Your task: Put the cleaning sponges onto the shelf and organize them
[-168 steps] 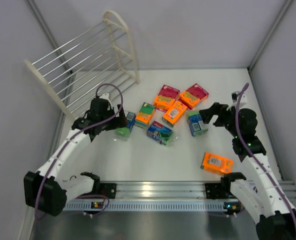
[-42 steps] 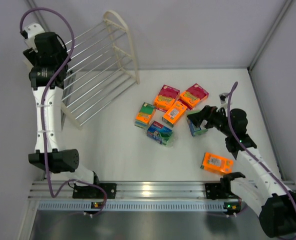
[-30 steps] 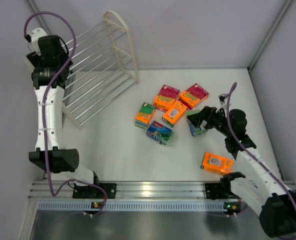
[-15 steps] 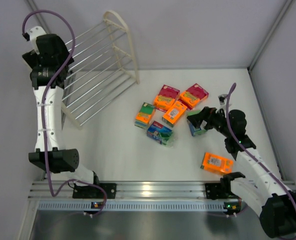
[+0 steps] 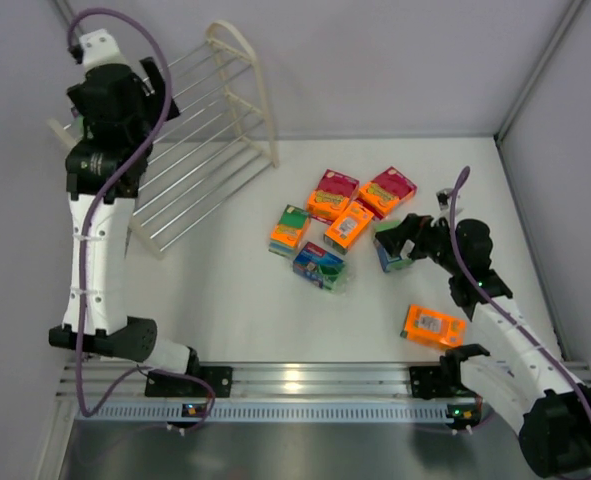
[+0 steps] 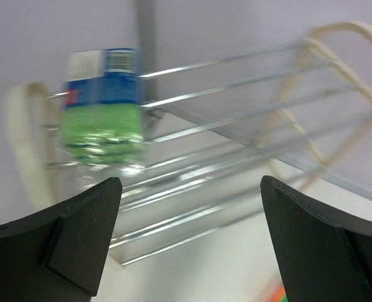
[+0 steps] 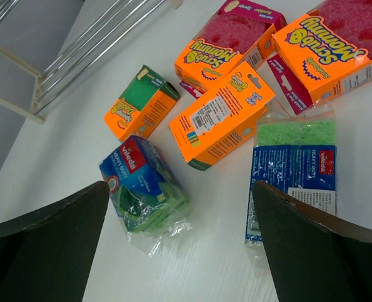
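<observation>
The left arm point(image 5: 93, 240) stands nearly upright from its base, reaching high on the left side. Its wrist is bent so that the left end effector point(image 6: 187, 207) points toward the back, and the two dark fingers are spread wide with nothing gripped. The right arm point(image 5: 505, 325) stretches forward low with its elbow bent. The right end effector point(image 7: 179, 220) angles downward, its fingers likewise wide apart and empty.
</observation>
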Tool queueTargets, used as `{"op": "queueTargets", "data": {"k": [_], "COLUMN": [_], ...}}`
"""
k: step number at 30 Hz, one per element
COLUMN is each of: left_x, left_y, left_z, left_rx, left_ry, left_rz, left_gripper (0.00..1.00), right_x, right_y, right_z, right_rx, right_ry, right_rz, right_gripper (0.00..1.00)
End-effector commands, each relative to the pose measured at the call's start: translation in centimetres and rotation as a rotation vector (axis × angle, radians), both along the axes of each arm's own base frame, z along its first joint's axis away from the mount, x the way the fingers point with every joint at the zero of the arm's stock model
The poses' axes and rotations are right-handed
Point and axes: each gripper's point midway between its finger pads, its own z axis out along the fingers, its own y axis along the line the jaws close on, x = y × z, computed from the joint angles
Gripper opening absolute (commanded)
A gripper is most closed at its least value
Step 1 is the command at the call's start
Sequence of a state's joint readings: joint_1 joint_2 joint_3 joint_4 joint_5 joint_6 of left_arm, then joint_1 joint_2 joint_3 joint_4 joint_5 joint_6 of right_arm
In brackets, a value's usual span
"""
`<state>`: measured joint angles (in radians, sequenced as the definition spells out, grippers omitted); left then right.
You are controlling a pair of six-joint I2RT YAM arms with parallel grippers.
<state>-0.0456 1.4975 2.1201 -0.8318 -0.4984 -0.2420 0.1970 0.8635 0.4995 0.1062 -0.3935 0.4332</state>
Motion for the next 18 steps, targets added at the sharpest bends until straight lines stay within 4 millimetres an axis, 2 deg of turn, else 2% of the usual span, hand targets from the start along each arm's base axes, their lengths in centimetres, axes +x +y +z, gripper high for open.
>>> {"op": "queueTargets", "data": {"k": [1, 2, 3, 4, 5, 6, 7, 8, 9, 10, 11, 12, 13, 15, 16, 18], "left_x": [-1.1, -1.7, -1.8, -2.0, -2.9, -3.4, -3.9, -5.1, -5.6, -6.1, -6.9, -7.2, -7.6, -8.2, -8.7, -8.9], "left_y": [-8.4, -12.7, -15.0, -17.2, -20.4, -22.0, -23.7, -26.2, -27.3, -28.3, -29.4, -29.8, -30.1, -31.8, -32.1, -33.1], "left_z": [0.8, 0.0, -1.0, -3.4, -4.8, -6.2, -9.0, -10.4, -11.8, -14.3, -15.5, -16.6, -19.1, -20.4, -22.5, -23.8], "left_rx": [0.048, 0.035, 0.020, 0.004, -0.004, -0.012, -0.026, -0.053, -0.077, -0.116, -0.134, -0.162, -0.156, -0.171, -0.166, -0.185], "left_ry": [-0.013, -0.002, 0.018, 0.072, 0.106, 0.138, 0.202, 0.241, 0.274, 0.333, 0.364, 0.386, 0.436, 0.431, 0.469, 0.465], "left_rz": [-0.246, -0.367, -0.438, -0.498, -0.585, -0.635, -0.677, -0.765, -0.792, -0.800, -0.831, -0.822, -0.819, -0.845, -0.847, -0.864], "left_gripper": [0.98, 0.98, 0.98, 0.98, 0.98, 0.98, 0.98, 0.98, 0.98, 0.98, 0.98, 0.98, 0.98, 0.98, 0.98, 0.98], "right_x": [0.5, 0.6, 0.6, 0.6, 0.7, 0.3, 0.1, 0.1, 0.0, -0.3, -0.3, -0.5, -0.6, -0.9, -1.1, -1.3], "right_y": [-0.1, -0.5, -0.8, -1.1, -1.4, -1.7, -1.9, -2.5, -2.8, -3.2, -3.7, -4.1, -4.4, -4.3, -4.0, -3.4], "right_z": [3.3, 3.3, 3.1, 3.4, 3.6, 2.8, 3.2, 3.1, 2.8, 2.7, 2.5, 2.3, 1.9, 1.3, 1.0, 0.6], "right_rx": [-0.033, -0.047, -0.057, -0.058, -0.059, -0.071, -0.067, -0.064, -0.062, -0.061, -0.055, -0.053, -0.051, -0.039, -0.037, -0.025], "right_ry": [-0.090, -0.088, -0.068, -0.069, -0.076, -0.044, -0.052, -0.043, -0.035, -0.028, -0.014, -0.008, 0.005, 0.017, 0.024, 0.047], "right_rz": [-0.009, -0.029, -0.046, -0.064, -0.088, -0.098, -0.111, -0.147, -0.167, -0.188, -0.228, -0.248, -0.267, -0.268, -0.253, -0.218], "right_gripper": [0.99, 1.00, 0.99, 0.99, 0.99, 0.99, 0.99, 0.99, 0.99, 0.99, 0.99, 0.99, 1.00, 0.99, 1.00, 0.99]}}
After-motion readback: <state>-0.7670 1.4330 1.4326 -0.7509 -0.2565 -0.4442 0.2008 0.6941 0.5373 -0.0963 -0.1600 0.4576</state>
